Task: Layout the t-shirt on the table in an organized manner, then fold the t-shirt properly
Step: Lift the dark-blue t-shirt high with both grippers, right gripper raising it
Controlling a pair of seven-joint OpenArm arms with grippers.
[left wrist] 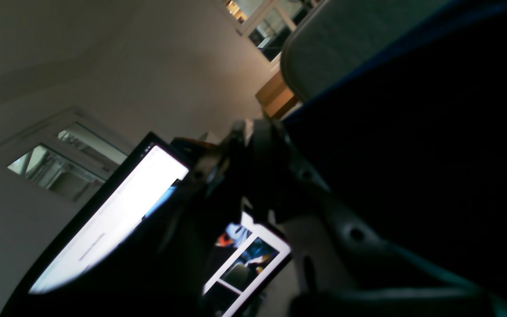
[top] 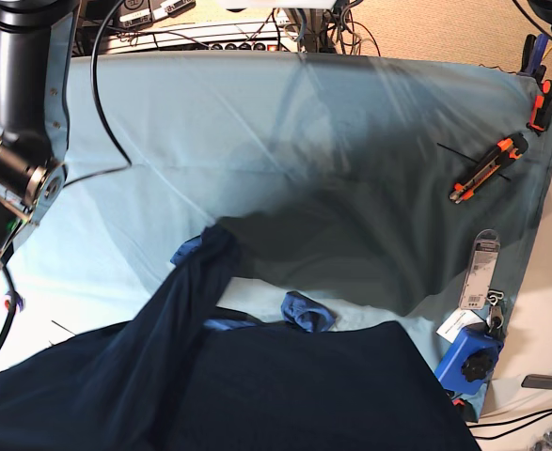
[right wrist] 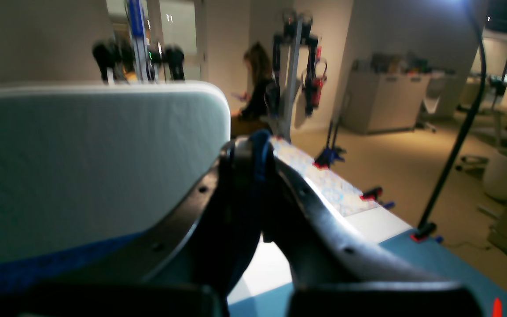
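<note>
Both grippers are pressed together on the t-shirt point(top: 285, 385) — the right gripper point(right wrist: 258, 152) pinches a navy fold between its tips. The left gripper point(left wrist: 260, 132) has dark fabric draped just beside it, above the table point(top: 285, 122).

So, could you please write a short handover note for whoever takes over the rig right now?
Left gripper: shut on the t-shirt, dark cloth hanging beside it.
Right gripper: shut on the t-shirt, blue cloth pinched between its fingers.
T-shirt: lifted and draped close to the base camera, one part trailing down to the table; not flat.
Done: both arms have hold of the shirt.
Left: spread it flat on the table, then fold it.
</note>
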